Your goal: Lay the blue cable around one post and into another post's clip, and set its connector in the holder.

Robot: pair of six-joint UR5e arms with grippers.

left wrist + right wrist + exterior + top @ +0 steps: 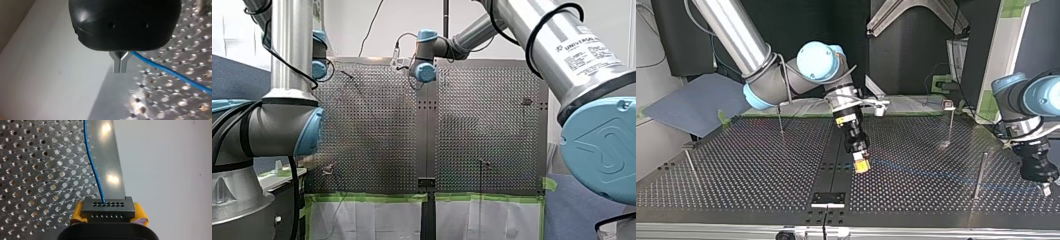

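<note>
Our right gripper (pixel 862 166) hangs low over the table (pixel 761 170), just off the dark centre strip (pixel 835 150) that parts the two perforated plates, on the strip's side that faces our left arm. Its jaws stand only as wide as the black connector (pixel 107 207) they clamp, with a yellow pad (pixel 76 215) pressed to each end of it. The connector is tilted toward the strip and sits partway along it, apart from the black holder (pixel 828 198) at the strip's end nearest the top view's camera.

The blue cable (pixel 93 165) leaves the connector's middle row of holes. In the right wrist view it runs ahead of the gripper along the table's smooth outer border, where that meets the holed plate. In the top view it shows only as a faint line that leads away from the strip across the plate to our left gripper (pixel 120 71).

That gripper is well away from the strip, at the table's outer edge. Its metal fingers (pixel 117 65) are pressed together, and the cable comes out right at them — pinched there, as far as we can see.

Between the strip and that gripper stand a plain post (pixel 980 175) and a clip post (pixel 950 122). The cable lies apart from the clip post, and we cannot tell whether it touches the plain one.
</note>
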